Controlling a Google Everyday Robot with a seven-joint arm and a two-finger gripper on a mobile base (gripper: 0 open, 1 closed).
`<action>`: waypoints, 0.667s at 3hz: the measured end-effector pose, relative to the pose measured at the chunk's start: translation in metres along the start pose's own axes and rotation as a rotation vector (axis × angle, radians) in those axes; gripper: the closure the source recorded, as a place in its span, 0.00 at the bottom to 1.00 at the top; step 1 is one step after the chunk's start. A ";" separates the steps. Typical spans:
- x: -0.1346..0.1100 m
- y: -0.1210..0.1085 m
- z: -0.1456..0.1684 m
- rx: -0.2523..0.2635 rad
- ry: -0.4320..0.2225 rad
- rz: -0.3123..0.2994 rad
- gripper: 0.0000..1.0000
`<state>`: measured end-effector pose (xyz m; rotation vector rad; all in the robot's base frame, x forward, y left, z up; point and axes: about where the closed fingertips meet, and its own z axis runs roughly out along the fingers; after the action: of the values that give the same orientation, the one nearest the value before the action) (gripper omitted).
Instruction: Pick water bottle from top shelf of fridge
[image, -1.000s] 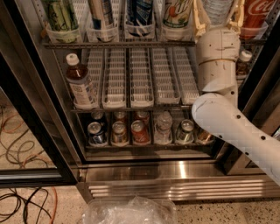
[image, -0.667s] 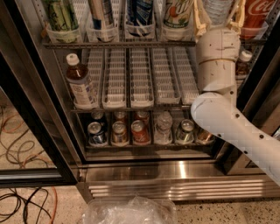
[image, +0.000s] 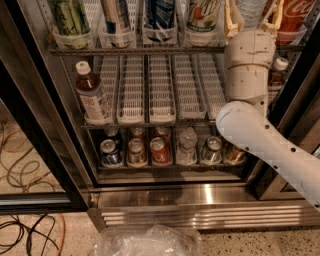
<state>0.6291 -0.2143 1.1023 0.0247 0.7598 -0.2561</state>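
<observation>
The fridge (image: 200, 210) stands open in front of me. Its top shelf (image: 150, 50), a wire rack with translucent lane fronts, holds soda cans. The water bottle (image: 254, 5) is clear and ribbed and stands in a lane at the right of that shelf, cut off by the top edge of the view. My white arm (image: 250, 70) reaches up from the lower right. My gripper (image: 252, 15) sits around the water bottle's lower part, with yellowish parts showing on both sides of it.
A red cola can (image: 295, 15) stands right of the water bottle. The middle rack has white slatted lanes (image: 162, 85) and brown-drink bottles (image: 92, 95). Cans (image: 130, 150) and a small clear bottle (image: 186, 145) fill the bottom rack. A plastic bag (image: 145, 242) and cables (image: 25, 230) lie on the floor.
</observation>
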 end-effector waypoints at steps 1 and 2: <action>0.002 0.001 0.000 -0.006 -0.001 -0.004 0.37; 0.003 0.005 -0.004 -0.031 0.011 0.002 0.55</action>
<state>0.6301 -0.2092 1.0970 -0.0022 0.7747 -0.2426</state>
